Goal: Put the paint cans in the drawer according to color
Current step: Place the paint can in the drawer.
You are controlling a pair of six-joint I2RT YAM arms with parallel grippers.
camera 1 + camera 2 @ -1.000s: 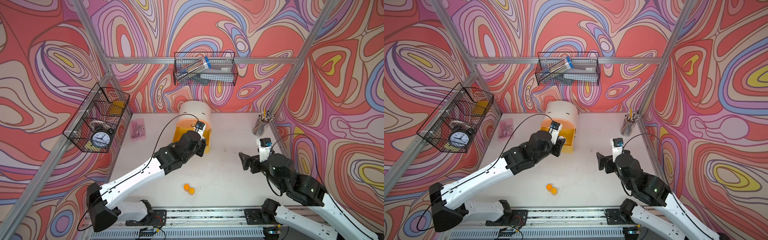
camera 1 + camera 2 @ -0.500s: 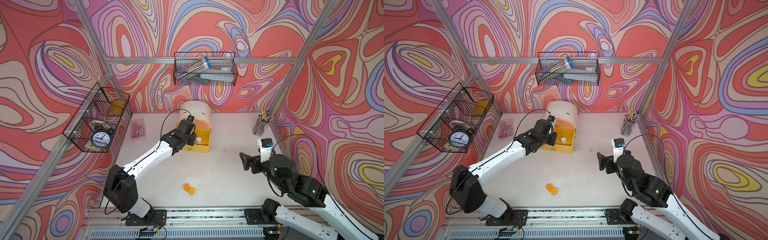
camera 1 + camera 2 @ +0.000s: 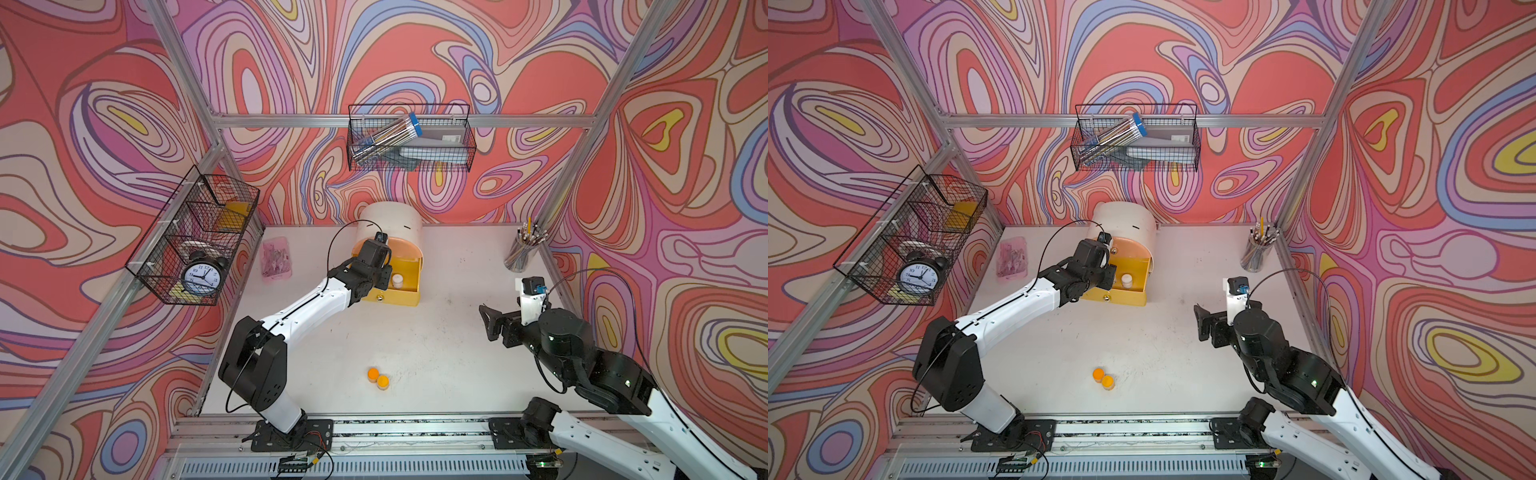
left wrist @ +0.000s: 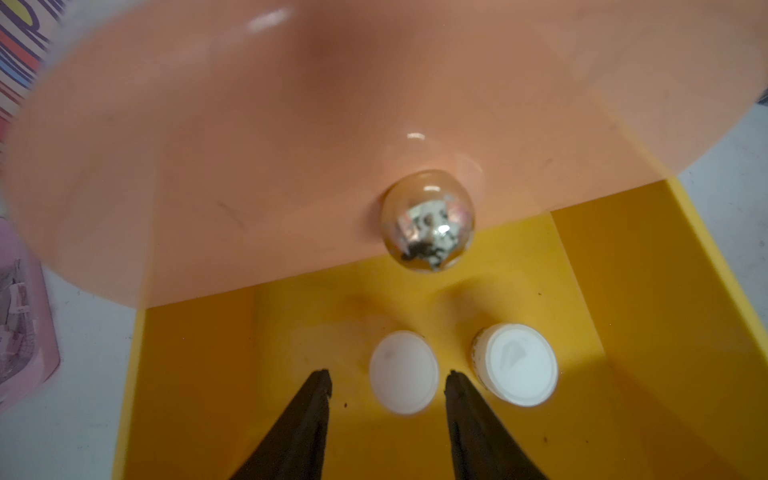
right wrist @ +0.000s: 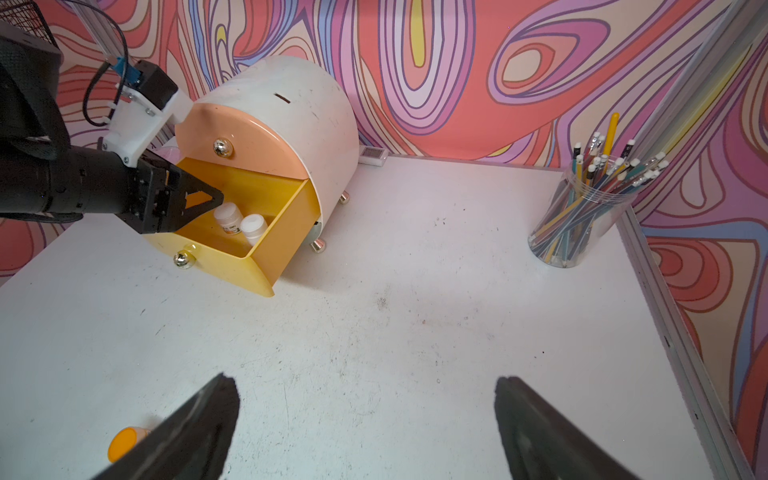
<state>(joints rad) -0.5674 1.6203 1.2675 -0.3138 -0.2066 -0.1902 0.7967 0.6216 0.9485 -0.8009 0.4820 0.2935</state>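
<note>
The cream drum-shaped cabinet [image 3: 390, 220] stands at the back, its yellow drawer [image 3: 409, 286] pulled out under the shut peach drawer [image 5: 249, 141]. Two white paint cans [image 4: 404, 372] [image 4: 517, 363] stand upright on the yellow drawer's floor. My left gripper [image 4: 387, 376] hangs over that drawer, open, its fingertips [image 4: 322, 374] either side of one white can without pinching it. Two orange paint cans [image 3: 373, 373] [image 3: 382, 380] sit together near the table's front. My right gripper [image 5: 365, 386] hovers open and empty above bare table at the right [image 3: 488, 322].
A clear pencil cup [image 3: 521, 253] stands at the back right corner. A pink case [image 3: 276, 259] lies left of the cabinet. Black wire baskets hang on the left wall [image 3: 195, 241] and the back wall [image 3: 409, 139].
My left arm has swung back over the yellow drawer and its jaws have spread, letting go of a white can there. The right arm has not moved.
</note>
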